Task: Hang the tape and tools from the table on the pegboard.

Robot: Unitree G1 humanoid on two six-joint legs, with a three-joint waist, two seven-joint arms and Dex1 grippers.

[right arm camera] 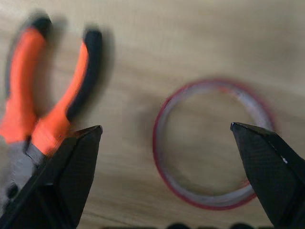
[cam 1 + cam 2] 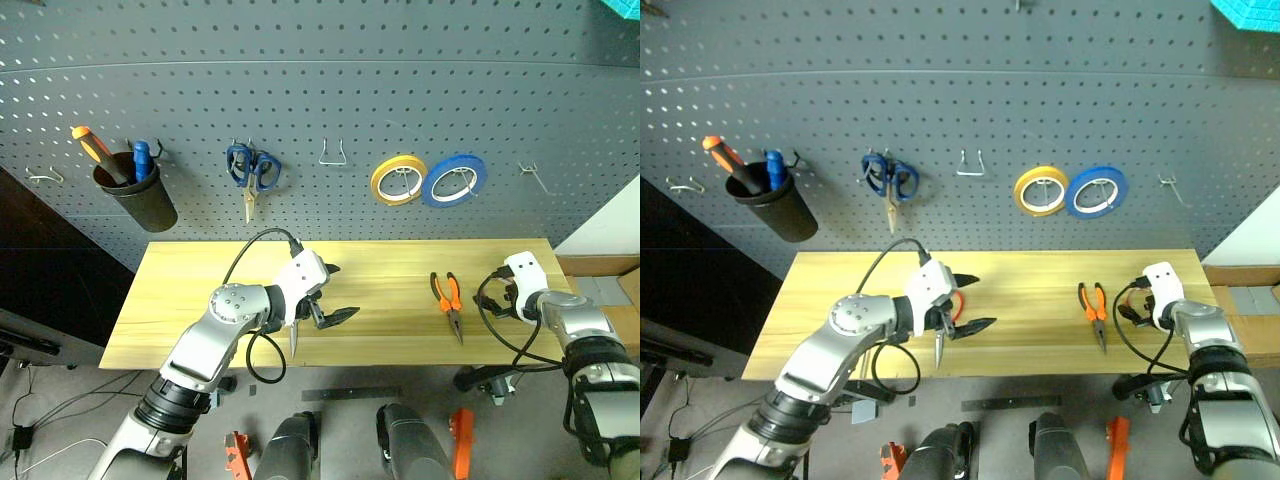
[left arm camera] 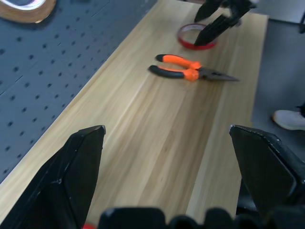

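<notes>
Directly below right hand [image 1: 167, 181], tape [image 1: 212, 143]

Grey floor [image 2: 90, 395] with black cables [image 2: 45, 410]; white wall [image 2: 615, 225] at right.

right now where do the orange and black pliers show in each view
Left eye: pliers right of centre on the table.
Right eye: same spot.
Left wrist: far up the tabletop.
Right wrist: at that picture's edge.
Shared landmark: red tape ring beside them.
</notes>
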